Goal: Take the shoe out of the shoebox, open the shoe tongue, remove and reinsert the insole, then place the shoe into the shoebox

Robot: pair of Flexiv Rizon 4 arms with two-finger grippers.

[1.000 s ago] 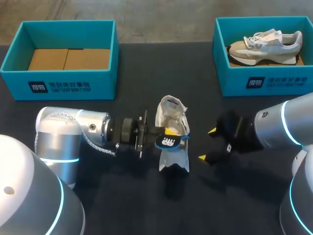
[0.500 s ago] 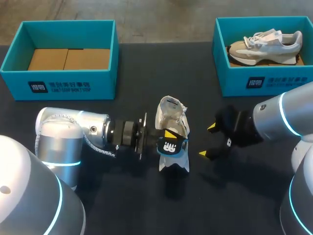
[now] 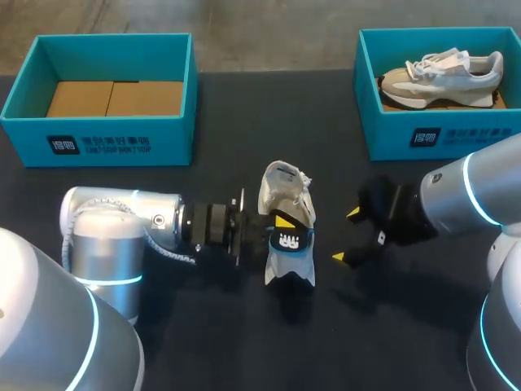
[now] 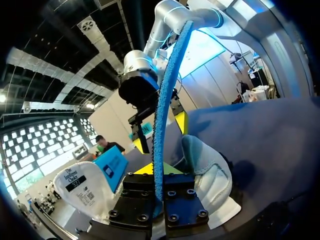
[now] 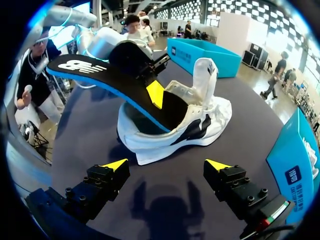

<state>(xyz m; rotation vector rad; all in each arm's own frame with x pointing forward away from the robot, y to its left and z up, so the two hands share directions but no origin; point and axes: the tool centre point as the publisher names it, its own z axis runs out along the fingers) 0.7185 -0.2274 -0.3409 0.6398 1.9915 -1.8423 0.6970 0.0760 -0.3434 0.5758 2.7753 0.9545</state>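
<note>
1. Gripping the insole (image 5: pixel 115 85) by its two faces, the left gripper (image 3: pixel 281 226) has its jaws set narrow on the thin dark pad with the blue rim. One yellow tip lies against the pad's upper face.
2. The insole slants: its free end is raised towards the left arm, and its other end dips into the opening of the shoe (image 3: pixel 291 269).
3. The shoe stands on its sole near the middle of the table (image 3: pixel 244 342), between the two grippers. It is white with dark marks on its side, and its tongue (image 5: pixel 207 75) is pulled up and stands upright at the end of the opening.
4. The insole and the left finger lie across the shoe's opening, so they cover most of the way in from above.
5. The right gripper (image 5: pixel 166 164) hangs low over the table just beside the shoe, on the side away from the left arm. Its jaws are wide and hold nothing, and neither tip touches the shoe.
6. A teal box (image 3: pixel 98 142) sits at the far left of the table, well apart from the shoe, with only brown cardboard on its floor.
7. A second teal box (image 3: pixel 440 134) sits at the far right, and a second shoe (image 3: pixel 440 75), beige and white, lies on its side in it
</note>
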